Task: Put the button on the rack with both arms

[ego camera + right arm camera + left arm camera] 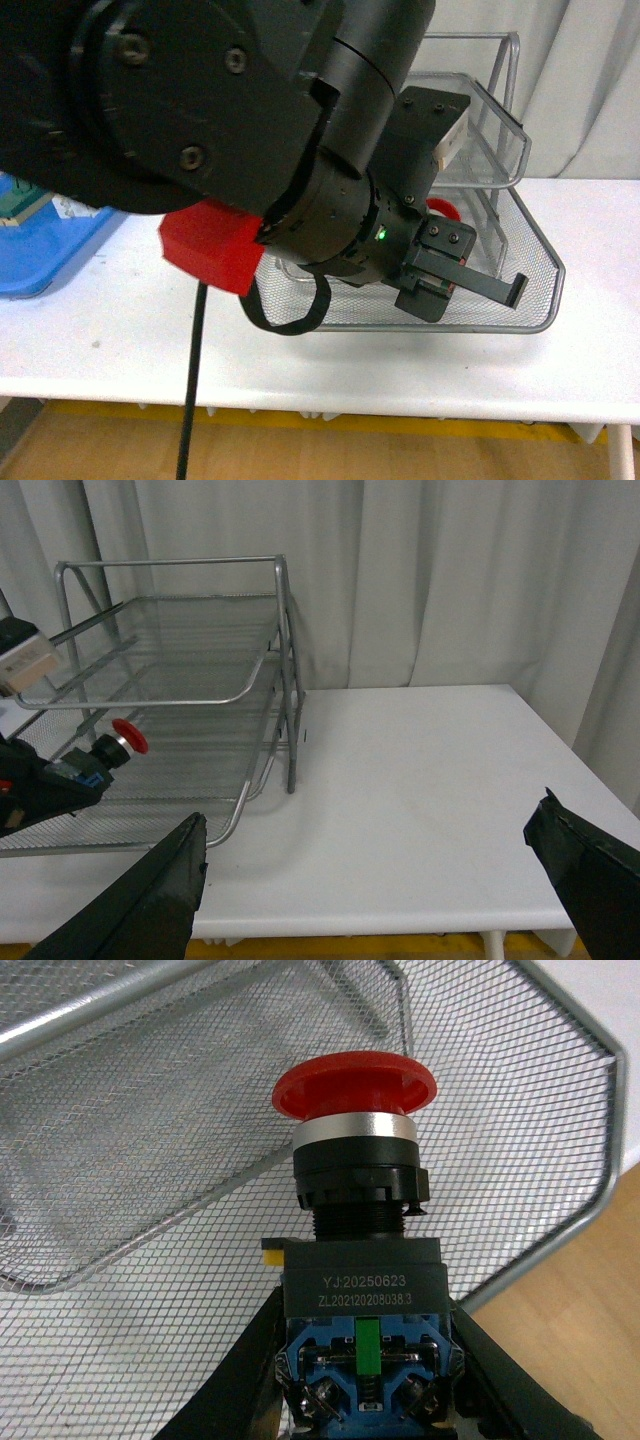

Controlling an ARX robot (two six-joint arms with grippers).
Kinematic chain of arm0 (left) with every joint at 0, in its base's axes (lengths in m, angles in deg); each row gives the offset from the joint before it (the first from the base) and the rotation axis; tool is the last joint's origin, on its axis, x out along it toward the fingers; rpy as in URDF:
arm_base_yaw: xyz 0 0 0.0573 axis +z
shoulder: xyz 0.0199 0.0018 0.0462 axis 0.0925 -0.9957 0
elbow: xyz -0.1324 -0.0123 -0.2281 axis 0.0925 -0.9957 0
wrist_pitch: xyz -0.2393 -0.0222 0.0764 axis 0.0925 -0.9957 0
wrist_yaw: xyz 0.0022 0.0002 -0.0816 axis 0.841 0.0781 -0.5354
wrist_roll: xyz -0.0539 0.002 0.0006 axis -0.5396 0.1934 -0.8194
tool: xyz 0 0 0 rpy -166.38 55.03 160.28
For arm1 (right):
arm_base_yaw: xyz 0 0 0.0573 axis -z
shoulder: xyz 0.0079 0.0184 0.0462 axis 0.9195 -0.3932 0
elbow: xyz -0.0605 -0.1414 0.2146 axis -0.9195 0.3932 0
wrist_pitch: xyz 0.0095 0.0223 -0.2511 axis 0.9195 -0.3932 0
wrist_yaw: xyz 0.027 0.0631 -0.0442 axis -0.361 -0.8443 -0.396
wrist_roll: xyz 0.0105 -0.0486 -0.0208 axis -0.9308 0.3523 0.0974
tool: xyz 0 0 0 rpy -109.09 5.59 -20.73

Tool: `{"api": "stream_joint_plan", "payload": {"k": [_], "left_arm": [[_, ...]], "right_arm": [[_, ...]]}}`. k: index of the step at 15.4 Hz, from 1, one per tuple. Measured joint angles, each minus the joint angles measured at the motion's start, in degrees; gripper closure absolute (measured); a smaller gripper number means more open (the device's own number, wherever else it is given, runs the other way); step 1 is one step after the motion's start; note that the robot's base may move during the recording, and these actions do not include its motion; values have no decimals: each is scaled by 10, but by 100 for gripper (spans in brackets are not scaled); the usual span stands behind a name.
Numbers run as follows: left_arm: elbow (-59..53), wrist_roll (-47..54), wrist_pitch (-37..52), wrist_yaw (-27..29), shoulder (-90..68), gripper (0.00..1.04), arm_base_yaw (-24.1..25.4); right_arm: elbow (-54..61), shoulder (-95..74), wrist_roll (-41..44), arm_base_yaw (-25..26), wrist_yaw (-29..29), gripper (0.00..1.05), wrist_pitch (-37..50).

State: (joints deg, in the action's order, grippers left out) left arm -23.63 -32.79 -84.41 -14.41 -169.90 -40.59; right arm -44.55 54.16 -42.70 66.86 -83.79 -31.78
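Held: the button (355, 1210) in the left end effector (465, 285), over the lowest tray (545, 300) of the rack (515, 130); left arm nearer.
The left end effector is clamped on the button's boxy body. The long axis runs out from the fingers, the red cap leading at 12 o'clock in the front view. Contact with the mesh cannot be told. The right end effector (370, 880) is wide apart and empty over the tabletop (420, 780), well apart from the rack.

A white counter (110, 340) stretches across the room, with pale curtains (450, 580) hanging close behind it. Toward its left end lies a flat blue tray (45, 262) carrying a green-and-cream block (22, 203). Below the counter's front edge there is wooden floor (330, 458).
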Motion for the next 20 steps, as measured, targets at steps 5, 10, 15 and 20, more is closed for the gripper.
{"api": "stream_joint_plan", "payload": {"k": [5, 10, 15, 20], "left_arm": [[156, 12, -101, 29, -111, 68, 6], [260, -4, -159, 52, -166, 50, 10], [179, -20, -102, 33, -99, 6, 3], [-37, -27, 65, 28, 124, 7, -14]], "right_arm": [[0, 0, 0, 0, 0, 6, 0], [0, 0, 0, 0, 0, 6, 0], [0, 0, 0, 0, 0, 6, 0], [0, 0, 0, 0, 0, 6, 0]]}}
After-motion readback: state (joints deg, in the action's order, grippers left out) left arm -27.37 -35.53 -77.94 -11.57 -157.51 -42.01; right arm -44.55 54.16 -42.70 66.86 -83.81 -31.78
